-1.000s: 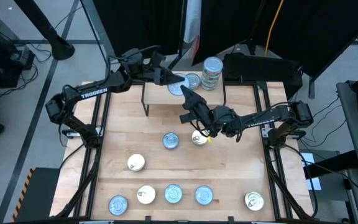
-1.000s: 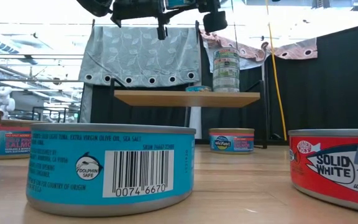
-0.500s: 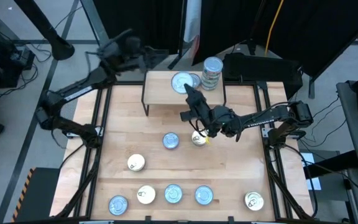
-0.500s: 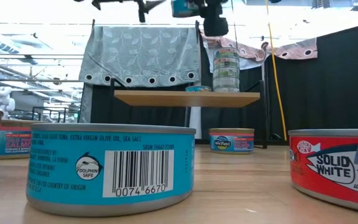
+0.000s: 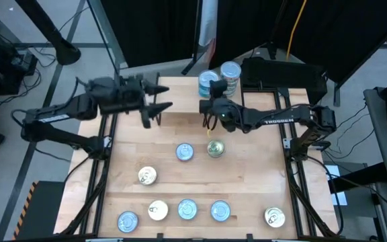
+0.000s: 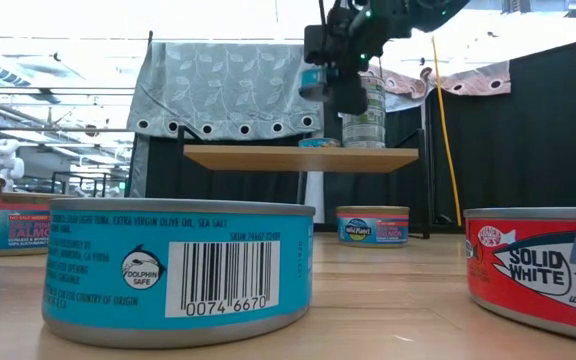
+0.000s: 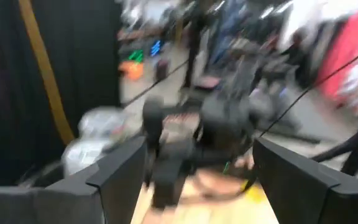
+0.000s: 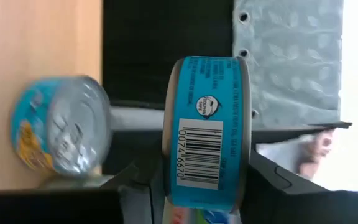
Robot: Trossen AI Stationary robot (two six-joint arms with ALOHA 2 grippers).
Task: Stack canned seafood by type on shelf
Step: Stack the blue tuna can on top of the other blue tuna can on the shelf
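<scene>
The right gripper hangs in the air over the shelf, pinching a blue-sided tin by its flat faces, so the tin is held level between the two fingers with its barcode facing the wrist camera. In the high view this held tin shows its silver-blue lid just left of the tall stack of tins that stands at the far right of the shelf. A single low tin lies on the shelf top just left of that stack.

The left gripper is in the air near the shelf's left edge, its fingers spread apart and holding nothing.

The rest of the tins lie flat on the bench. Two sit side by side in the middle, a blue-lidded one on the left and a gold-lidded one on the right. A cream-lidded tin lies farther left and nearer. Along the near edge runs a row: a blue-lidded tin, a cream one, two more blue ones, and a cream one well apart at the right. In the low view a blue tin and a red one fill the foreground.
</scene>
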